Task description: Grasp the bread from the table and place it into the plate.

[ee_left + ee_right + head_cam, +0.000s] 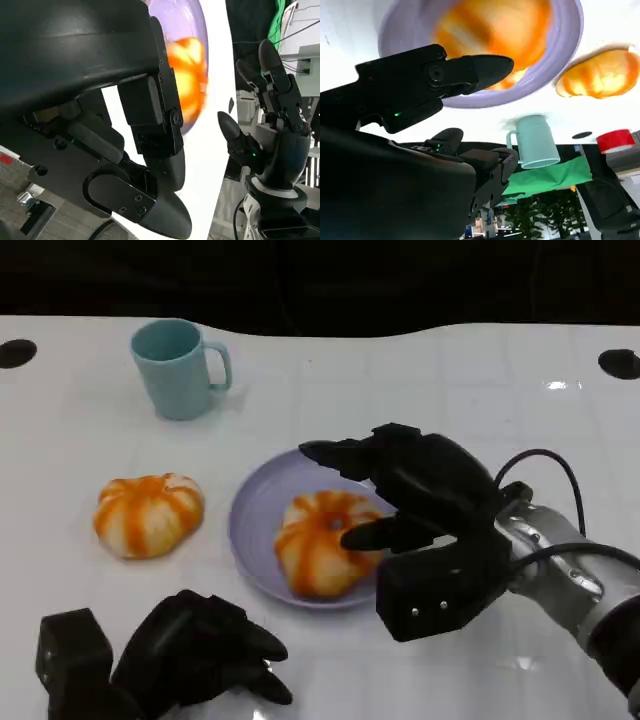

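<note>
One orange-and-white striped bread [320, 545] lies in the lavender plate [250, 515] at the middle of the table. My right hand [425, 510] hovers over the plate's right side, its fingers spread above and beside that bread and holding nothing. The right wrist view shows the same bread [495, 25] in the plate [560, 55], with my fingers [470, 67] just clear of it. A second striped bread [148, 513] sits on the table left of the plate. My left hand [200, 645] rests low at the near left, holding nothing.
A light-blue mug [178, 367] stands at the far left, well behind the plate. Two dark round holes [620, 363] mark the table's far corners. White tabletop lies bare in front of the plate and to its right.
</note>
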Controlling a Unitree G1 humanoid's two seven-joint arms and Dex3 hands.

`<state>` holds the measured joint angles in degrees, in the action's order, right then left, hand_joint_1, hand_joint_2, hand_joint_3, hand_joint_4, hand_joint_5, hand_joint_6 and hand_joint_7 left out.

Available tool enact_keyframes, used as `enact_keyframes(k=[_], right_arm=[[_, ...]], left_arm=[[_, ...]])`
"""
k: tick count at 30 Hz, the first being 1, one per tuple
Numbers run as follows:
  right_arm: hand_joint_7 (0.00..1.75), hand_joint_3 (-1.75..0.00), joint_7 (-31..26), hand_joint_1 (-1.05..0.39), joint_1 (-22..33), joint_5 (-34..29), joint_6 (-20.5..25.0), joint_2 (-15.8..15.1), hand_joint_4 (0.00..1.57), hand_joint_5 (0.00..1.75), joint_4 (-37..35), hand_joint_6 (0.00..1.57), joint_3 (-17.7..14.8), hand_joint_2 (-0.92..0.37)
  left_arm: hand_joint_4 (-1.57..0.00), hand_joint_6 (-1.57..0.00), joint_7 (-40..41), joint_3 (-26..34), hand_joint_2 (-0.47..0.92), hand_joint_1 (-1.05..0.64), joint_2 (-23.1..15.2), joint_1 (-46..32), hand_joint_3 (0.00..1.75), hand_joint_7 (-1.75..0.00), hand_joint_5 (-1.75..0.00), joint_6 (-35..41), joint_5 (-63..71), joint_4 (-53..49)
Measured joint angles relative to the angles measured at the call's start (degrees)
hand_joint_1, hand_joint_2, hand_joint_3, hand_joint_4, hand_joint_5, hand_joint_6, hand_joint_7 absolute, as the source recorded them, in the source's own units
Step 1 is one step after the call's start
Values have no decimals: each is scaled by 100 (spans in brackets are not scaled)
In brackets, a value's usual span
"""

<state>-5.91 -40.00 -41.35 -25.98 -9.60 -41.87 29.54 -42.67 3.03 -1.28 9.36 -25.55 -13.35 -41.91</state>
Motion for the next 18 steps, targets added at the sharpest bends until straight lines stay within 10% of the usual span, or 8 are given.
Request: enact_keyframes(k=[18], right_arm=[[15, -25, 662, -72, 1105, 691, -210, -573, 33, 62, 1463, 49, -412, -92]], left_arm=[[-157, -154, -3, -16, 79, -105, 37, -9, 1, 0, -17, -76, 22, -45]])
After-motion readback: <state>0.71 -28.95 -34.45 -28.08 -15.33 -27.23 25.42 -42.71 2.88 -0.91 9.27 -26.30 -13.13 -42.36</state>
